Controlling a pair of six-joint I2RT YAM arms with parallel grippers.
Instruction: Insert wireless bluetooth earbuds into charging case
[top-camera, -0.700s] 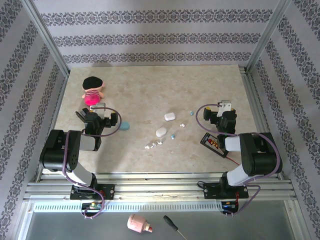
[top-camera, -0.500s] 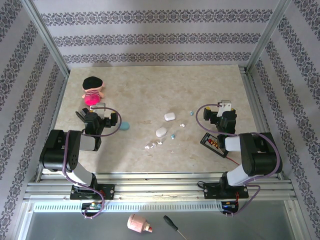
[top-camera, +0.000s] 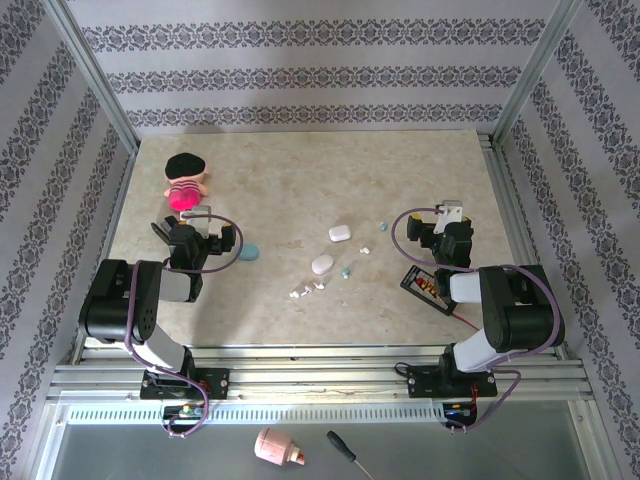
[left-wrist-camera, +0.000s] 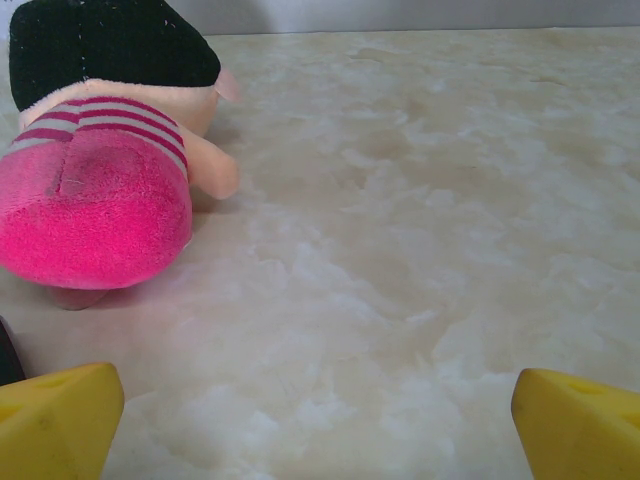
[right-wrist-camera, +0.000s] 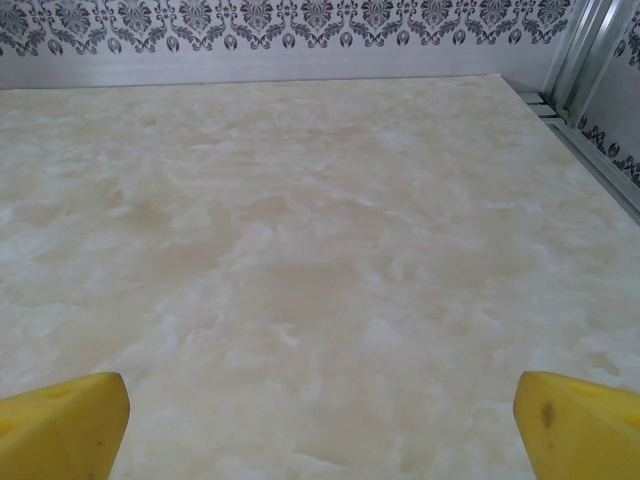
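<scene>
Nothing has moved in the last little while. Both arms sit just as they did, and all the small things lie where they were. So we think the job has not begun yet: no bud is in a case.

On the left, the left arm is folded low, and its wrist points away from us toward the pink plush toy (top-camera: 185, 180). The left fingers (left-wrist-camera: 60, 420) are spread wide and hold nothing. Only bare bench (left-wrist-camera: 420, 250) lies between them. Just to their right is a small round teal thing (top-camera: 250, 251); we cannot tell what it is.

In the middle lie the far white case (top-camera: 340, 233) and the near white case (top-camera: 322, 264). We cannot tell if they are open. The earbuds (top-camera: 300, 292) lie scattered close by, with white ones in front of the near case and pale teal ones to its right.

On the right, the right arm is folded low too, beside a little black board (top-camera: 425, 283). The right fingers (right-wrist-camera: 60, 420) are spread wide and empty. They point at bare bench, well apart from the buds.
</scene>
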